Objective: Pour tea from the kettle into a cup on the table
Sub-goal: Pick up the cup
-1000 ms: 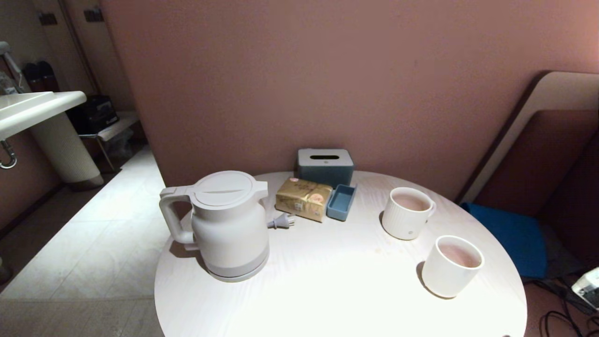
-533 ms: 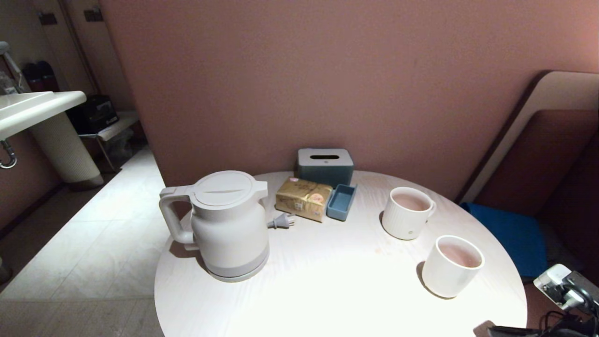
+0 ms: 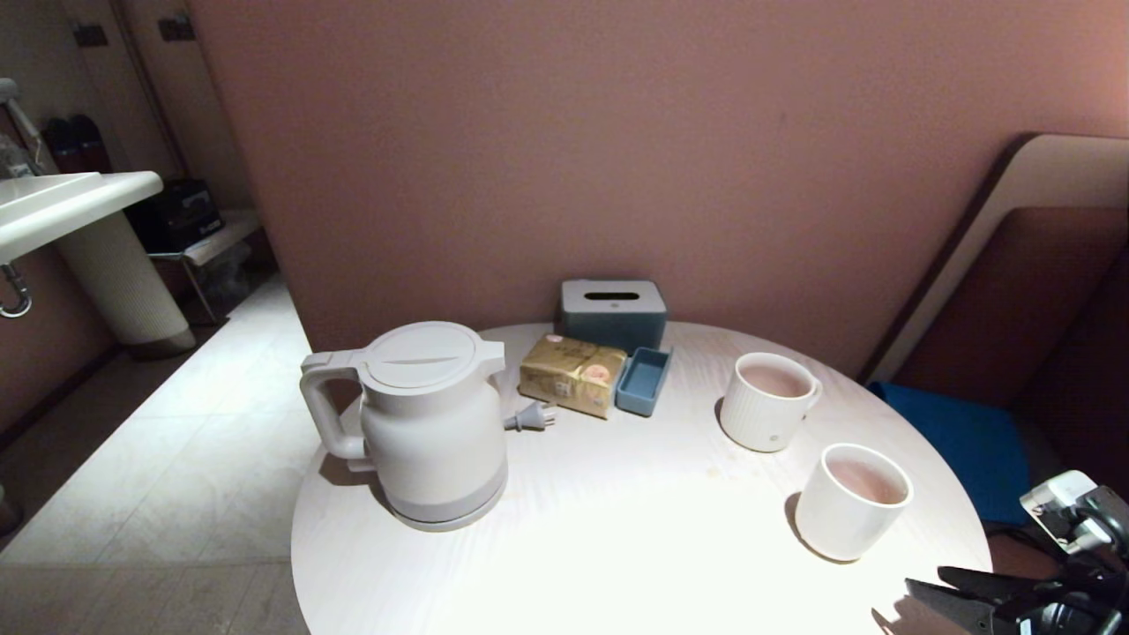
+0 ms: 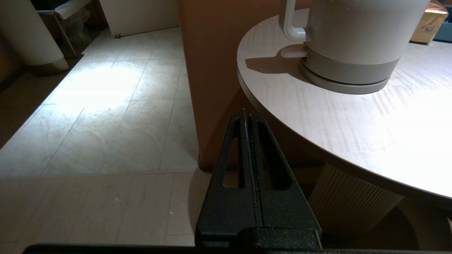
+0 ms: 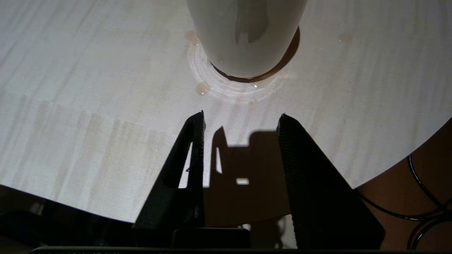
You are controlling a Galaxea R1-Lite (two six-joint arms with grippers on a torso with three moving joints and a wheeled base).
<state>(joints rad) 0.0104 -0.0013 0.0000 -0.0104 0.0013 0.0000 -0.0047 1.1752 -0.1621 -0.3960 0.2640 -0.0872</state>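
The kettle (image 3: 429,423) stood untouched near the table's (image 3: 617,547) left edge; the right gripper (image 5: 240,121), jaws parted and empty, approached the cup (image 3: 851,501); left gripper (image 4: 247,114) closed, parked.

Kettle (image 3: 429,423): large, white, flat round lid shut, grey base band, upright on the table (image 3: 617,547) near its left edge, loop handle turned outward. Cup (image 3: 851,501): plain white, handleless, upright near table's right edge, well apart from kettle. Tea (image 3: 868,481): pale reddish liquid inside cup, below rim.
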